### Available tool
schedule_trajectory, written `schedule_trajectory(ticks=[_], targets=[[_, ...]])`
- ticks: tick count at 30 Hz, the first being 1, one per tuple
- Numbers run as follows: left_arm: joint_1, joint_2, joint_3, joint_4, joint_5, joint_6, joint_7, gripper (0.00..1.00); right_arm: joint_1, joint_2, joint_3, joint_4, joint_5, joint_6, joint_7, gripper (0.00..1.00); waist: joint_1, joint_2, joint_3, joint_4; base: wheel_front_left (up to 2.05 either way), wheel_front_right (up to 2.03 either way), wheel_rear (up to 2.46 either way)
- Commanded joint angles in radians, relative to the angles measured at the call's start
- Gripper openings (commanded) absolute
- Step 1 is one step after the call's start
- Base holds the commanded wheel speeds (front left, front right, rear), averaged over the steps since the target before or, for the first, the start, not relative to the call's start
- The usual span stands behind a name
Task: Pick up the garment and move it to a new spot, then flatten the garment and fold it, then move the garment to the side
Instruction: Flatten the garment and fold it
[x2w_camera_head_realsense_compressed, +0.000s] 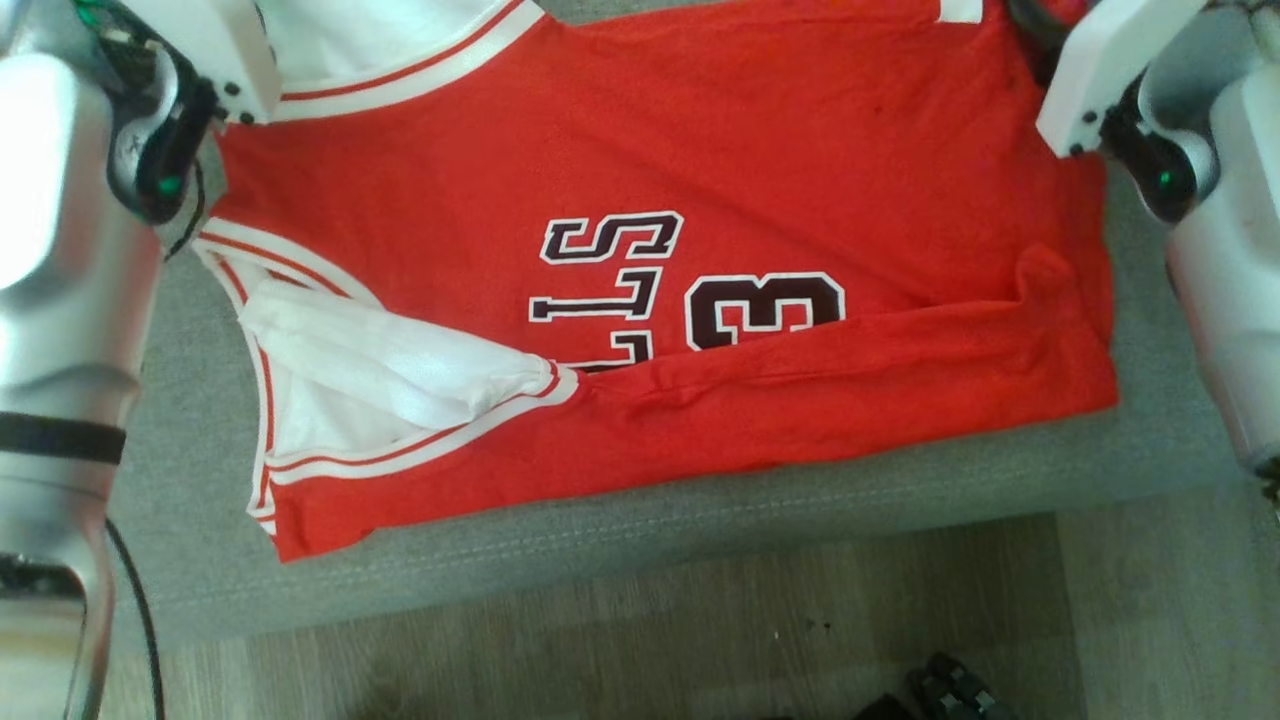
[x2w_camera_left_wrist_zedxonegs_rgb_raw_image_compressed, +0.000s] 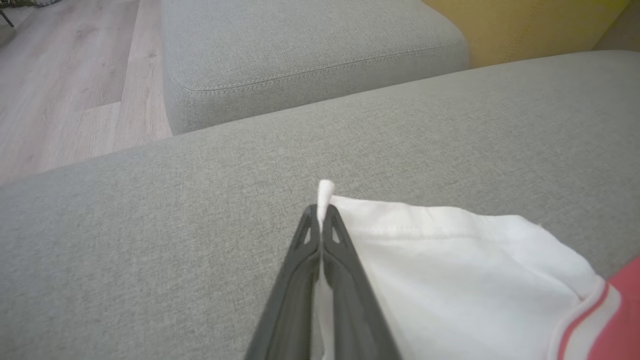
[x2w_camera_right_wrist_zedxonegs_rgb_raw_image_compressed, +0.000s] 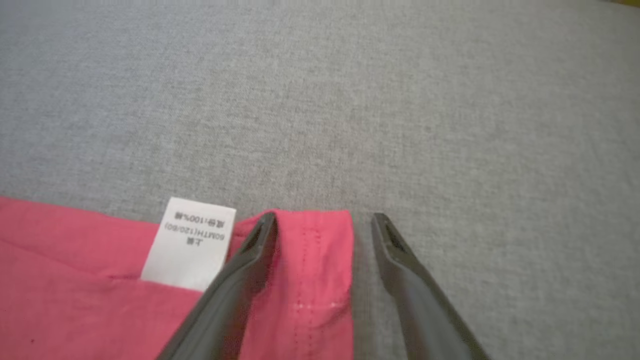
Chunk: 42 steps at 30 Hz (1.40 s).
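Grey cushion (x2w_camera_right_wrist_zedxonegs_rgb_raw_image_compressed: 320, 100), garment (x2w_camera_right_wrist_zedxonegs_rgb_raw_image_compressed: 310, 280) corner inside right tool (x2w_camera_right_wrist_zedxonegs_rgb_raw_image_compressed: 325, 218)

You have a grey fabric sofa seat (x2w_camera_head_realsense_compressed: 700, 520) with a stitched front edge, wood-plank floor (x2w_camera_head_realsense_compressed: 600, 640) below it; a second grey cushion (x2w_camera_left_wrist_zedxonegs_rgb_raw_image_compressed: 310, 50) lies beyond, yellow upholstery (x2w_camera_left_wrist_zedxonegs_rgb_raw_image_compressed: 525, 25) just beside that

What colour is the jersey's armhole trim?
Armhole trim: white with a thin red stripe. Clearest in the head view.
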Motion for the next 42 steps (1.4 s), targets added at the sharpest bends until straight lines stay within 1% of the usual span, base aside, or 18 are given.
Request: schedule_trajectory(ticks=[1,3,9,13,16,17,20,26,30,33,34,38,42], targets=[[-0.048,0.043,0.029,-0.024,-0.012,0.005,-0.008,0.0,0.015,0.014,0.026,-0.005,0.013,0.006,0.011,0.0,0.0,0.0,-0.001,0.001,0.0,0.0,0.0],[-0.047,0.044,0.032,-0.017,-0.016,0.009,-0.015,0.0,0.009,0.012,0.037,-0.003,0.026,0.006,-0.008,0.0,0.0,0.0,-0.004,-0.001,0.0,0.0,0.0],[-0.054,0.05,0.042,-0.006,-0.022,0.025,-0.04,0.0,-0.011,0.013,0.028,0.02,0.044,0.006,-0.132,0.0,0.0,0.0,-0.005,0.001,0.0,0.0,0.0],[-0.072,0.055,0.049,0.002,-0.025,0.033,-0.053,0.0,-0.036,0.011,0.011,0.052,0.036,0.006,-0.212,0.0,0.0,0.0,0.005,0.005,0.0,0.0,0.0],[-0.089,0.051,0.066,0.01,-0.037,0.05,-0.076,0.0,-0.063,0.019,-0.01,0.081,0.027,0.006,-0.273,0.0,0.0,0.0,0.012,0.007,0.0,0.0,0.0],[-0.089,0.051,0.066,0.01,-0.037,0.05,-0.076,0.0,-0.063,0.019,-0.01,0.081,0.027,0.006,-0.273,0.0,0.0,0.0,0.012,0.007,0.0,0.0,0.0],[-0.109,0.051,0.082,0.028,-0.044,0.064,-0.115,0.0,-0.093,0.037,-0.028,0.12,0.015,0.006,-0.34,0.0,0.0,0.0,0.017,0.007,0.0,0.0,0.0],[-0.092,0.035,0.068,0.058,-0.047,0.052,-0.141,0.0,-0.091,0.061,-0.026,0.158,0.014,0.006,-0.394,0.0,0.0,0.0,-0.004,0.01,0.0,0.0,0.0],[-0.052,0.032,0.06,0.061,-0.058,0.037,-0.162,0.0,-0.059,0.061,-0.022,0.17,0.032,0.006,-0.438,0.0,0.0,0.0,-0.04,0.014,0.0,0.0,0.0],[-0.001,0.042,0.052,0.039,-0.065,0.026,-0.172,0.0,-0.026,0.042,0.015,0.165,0.004,0.006,-0.484,0.0,0.0,0.0,-0.072,0.017,0.0,0.0,0.0],[0.019,0.047,0.05,0.027,-0.068,0.023,-0.172,0.0,-0.012,0.043,0.015,0.161,0.013,0.006,-0.494,0.0,0.0,0.0,-0.083,0.019,0.0,0.0,0.0],[0.116,0.08,0.041,-0.046,-0.079,0.015,-0.166,0.0,0.045,0.038,0.018,0.133,0.049,0.006,-0.519,0.0,0.0,0.0,-0.126,0.024,0.0,0.0,0.0],[0.232,0.12,0.053,-0.152,-0.101,0.029,-0.153,0.0,0.109,0.025,0.027,0.097,0.083,0.006,-0.53,0.0,0.0,0.0,-0.17,0.036,0.0,0.0,0.0]])
